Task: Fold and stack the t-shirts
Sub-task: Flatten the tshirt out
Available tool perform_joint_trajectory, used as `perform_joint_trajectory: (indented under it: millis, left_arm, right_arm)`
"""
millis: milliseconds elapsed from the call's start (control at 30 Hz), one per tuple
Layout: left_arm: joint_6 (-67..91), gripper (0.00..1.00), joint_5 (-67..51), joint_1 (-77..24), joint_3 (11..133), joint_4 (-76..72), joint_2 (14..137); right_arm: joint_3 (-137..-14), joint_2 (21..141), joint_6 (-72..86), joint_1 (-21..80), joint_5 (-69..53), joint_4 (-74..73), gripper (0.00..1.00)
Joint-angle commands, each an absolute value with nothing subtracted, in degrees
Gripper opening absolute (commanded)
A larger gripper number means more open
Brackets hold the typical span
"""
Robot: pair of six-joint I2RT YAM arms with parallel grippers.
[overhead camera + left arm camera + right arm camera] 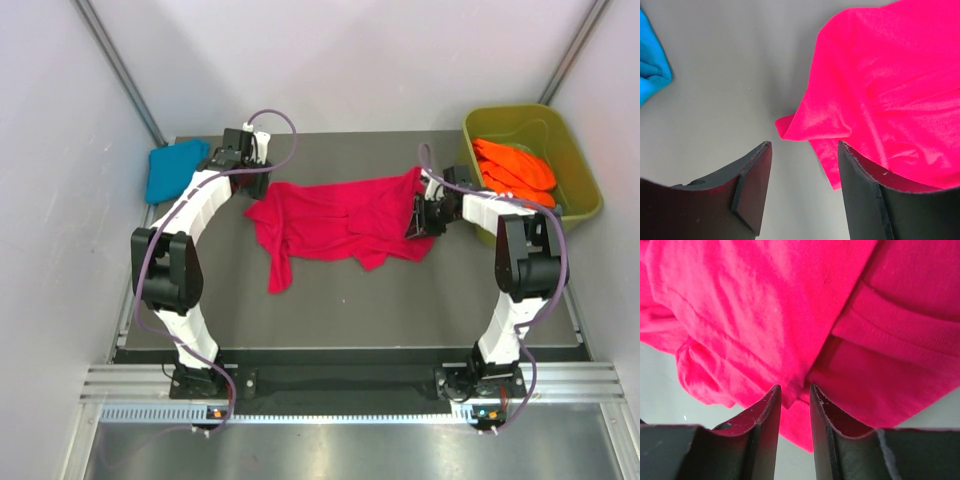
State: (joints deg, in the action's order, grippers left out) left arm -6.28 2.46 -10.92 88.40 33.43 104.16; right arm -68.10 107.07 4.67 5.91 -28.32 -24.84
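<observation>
the crumpled crimson-pink cloth t-shirt lies unfolded mid-worktop. the right claw, nearly closed, pinches its edge; the left claw gapes empty beside a corner. the teal-blue t-shirt looks folded; the bright orange t-shirts wait in the olive-green plastic tub, so most folding remains.

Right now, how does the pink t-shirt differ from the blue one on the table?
The pink t-shirt lies spread and rumpled in the middle of the table; the blue t-shirt is folded flat at its far left corner. The right pincer pinches a fold of the pink t-shirt; the blue t-shirt lies untouched, away from the open left pincer. Both are plain soft cloth.
</observation>
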Motion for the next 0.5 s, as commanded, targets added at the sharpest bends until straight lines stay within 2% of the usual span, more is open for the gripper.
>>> perform_joint_trajectory:
  millis: [0,300,333,367,467]
  left_arm:
    - [-6.2,0.6,2.9,-10.9,89.2,32.0,103.3]
    - [-6.4,0.6,3.2,-10.9,90.4,31.7,103.8]
    - [-6.4,0.6,3.3,-10.9,90.3,31.6,103.8]
    - [-6.5,0.6,3.3,-10.9,90.3,31.7,103.8]
    - [-6.5,0.6,3.5,-10.9,90.1,31.7,103.8]
  right_arm:
    - [-70.6,107.8,4.5,6.8,-29.1,-23.5,0.29]
    - [-68.9,106.7,5.4,7.2,-30.0,-23.5,0.29]
    - [-68.9,106.8,5.5,7.3,-30.5,-23.2,0.27]
    - [-68.8,106.8,5.6,7.5,-31.6,-23.1,0.19]
    - [-69.3,107.1,6.1,7.9,-32.5,-22.9,0.13]
